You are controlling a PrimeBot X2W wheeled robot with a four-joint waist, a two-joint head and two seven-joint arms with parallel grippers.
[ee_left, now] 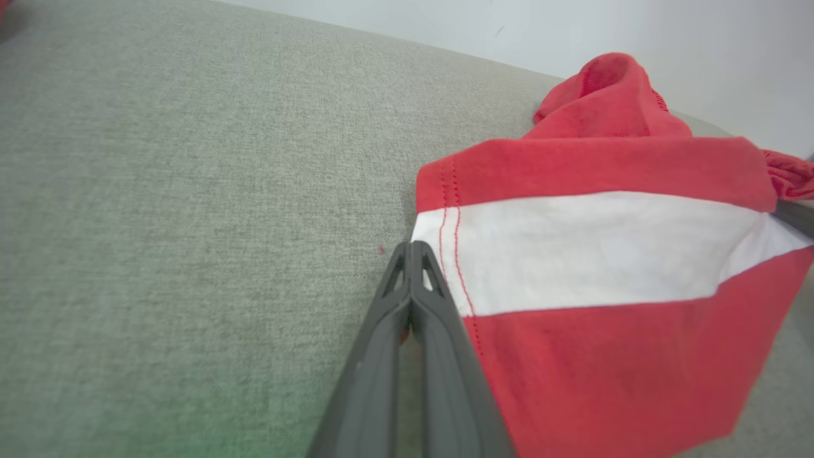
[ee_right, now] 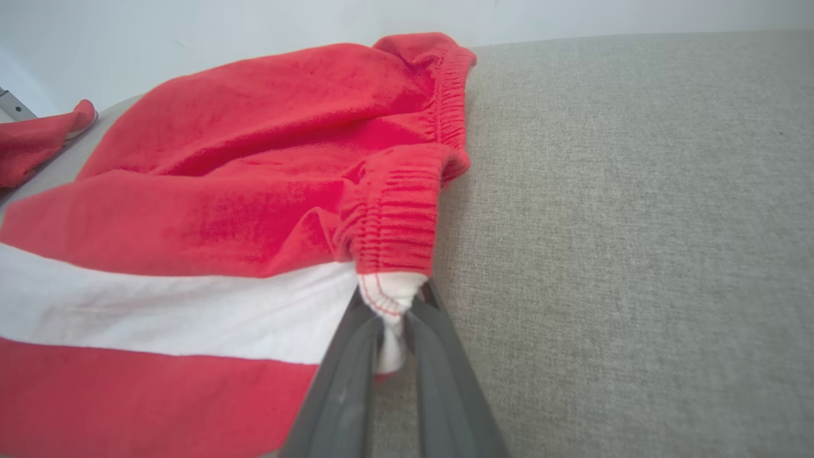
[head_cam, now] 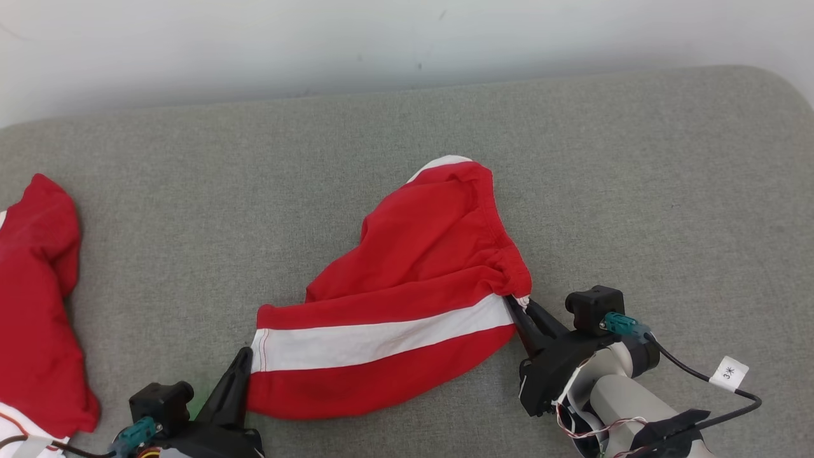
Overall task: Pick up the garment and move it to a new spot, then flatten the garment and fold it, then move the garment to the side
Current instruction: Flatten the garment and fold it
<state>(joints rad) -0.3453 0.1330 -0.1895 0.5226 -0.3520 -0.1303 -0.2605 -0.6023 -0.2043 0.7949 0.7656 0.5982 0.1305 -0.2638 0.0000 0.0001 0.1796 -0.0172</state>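
The garment (head_cam: 407,286) is a pair of red shorts with a broad white stripe, lying crumpled on the grey padded surface (head_cam: 604,178). My left gripper (head_cam: 243,357) is at its lower left hem corner. In the left wrist view the left gripper (ee_left: 412,247) is shut beside the stitched hem of the garment (ee_left: 604,254), with a sliver of red cloth between the fingers. My right gripper (head_cam: 514,305) holds the elastic waistband end. In the right wrist view the right gripper (ee_right: 391,300) is shut on a white pinch of the garment (ee_right: 222,191).
A second red garment (head_cam: 32,305) lies at the surface's left edge, seen again as the red garment (ee_right: 38,140) far left in the right wrist view. A white wall (head_cam: 381,38) runs behind the surface. Bare grey surface stretches to the right and behind.
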